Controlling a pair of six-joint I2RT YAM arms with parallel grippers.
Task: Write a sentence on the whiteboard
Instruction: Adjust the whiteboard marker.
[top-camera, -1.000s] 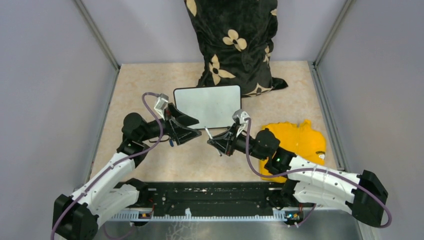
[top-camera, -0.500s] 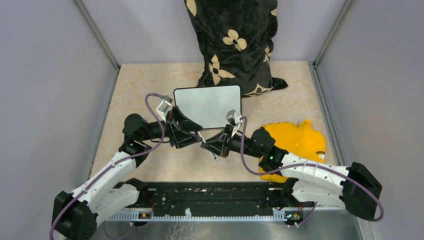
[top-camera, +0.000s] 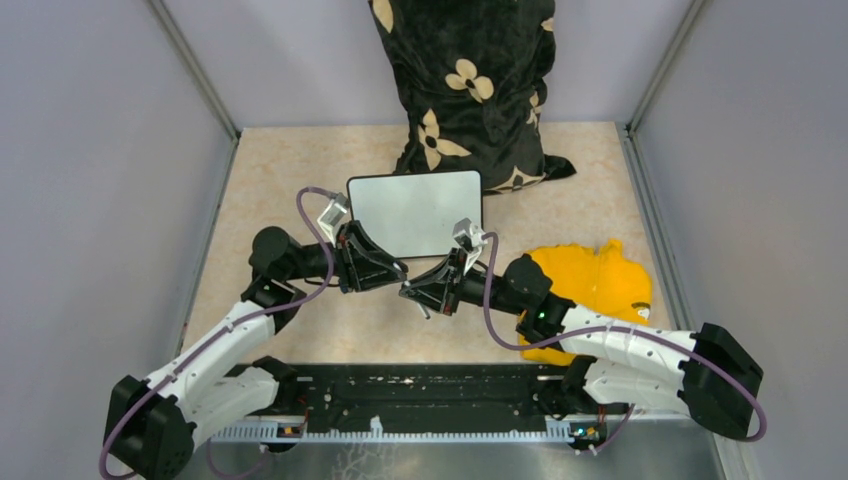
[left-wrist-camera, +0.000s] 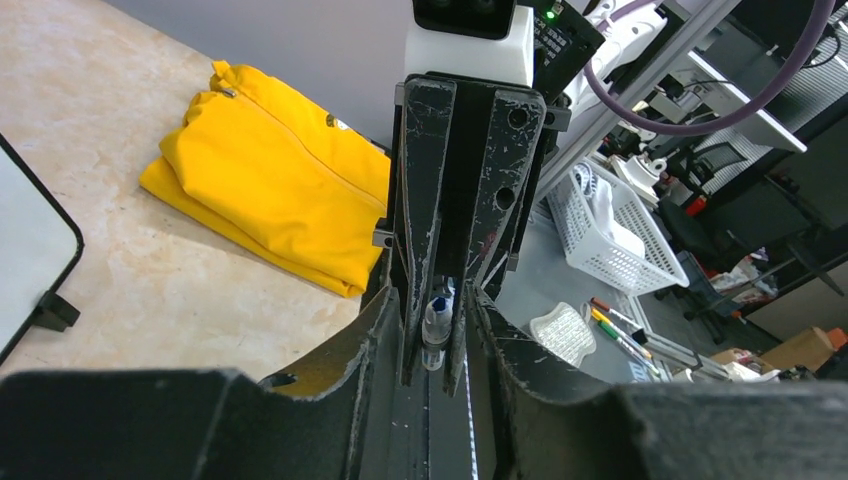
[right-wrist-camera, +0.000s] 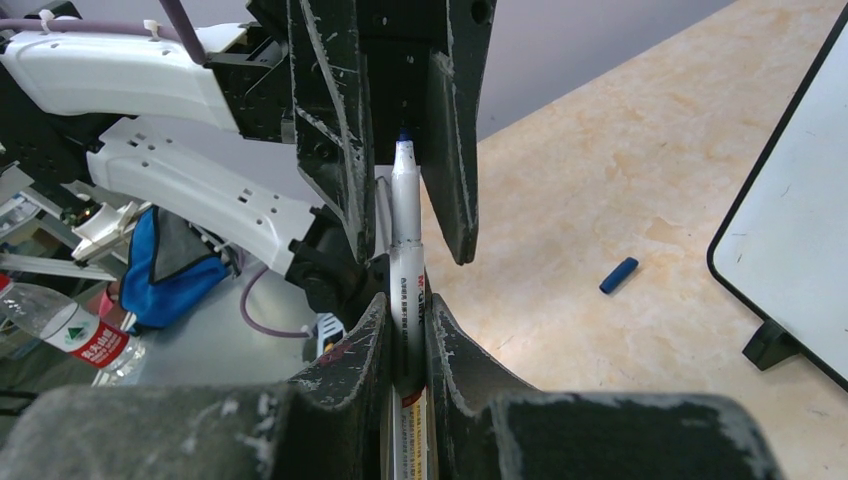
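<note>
Right gripper (right-wrist-camera: 405, 312) pinches the uncapped white, blue-tipped marker (right-wrist-camera: 405, 235) by its barrel, tip forward. Left gripper (left-wrist-camera: 433, 297) faces it, its 2 fingers narrowly spread beside the tip, probably for a handover or regrip. The small white black-rimmed whiteboard (top-camera: 415, 205) stands blank just beyond both. A small blue cap (right-wrist-camera: 618, 275) lies near its corner.

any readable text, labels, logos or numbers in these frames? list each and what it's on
No text reads clearly.
marker: small print on barrel, too blurred to read.
bottle: white print on red label, too small to read.
yellow garment: small dark mark, unreadable.
whiteboard: no writing.
</note>
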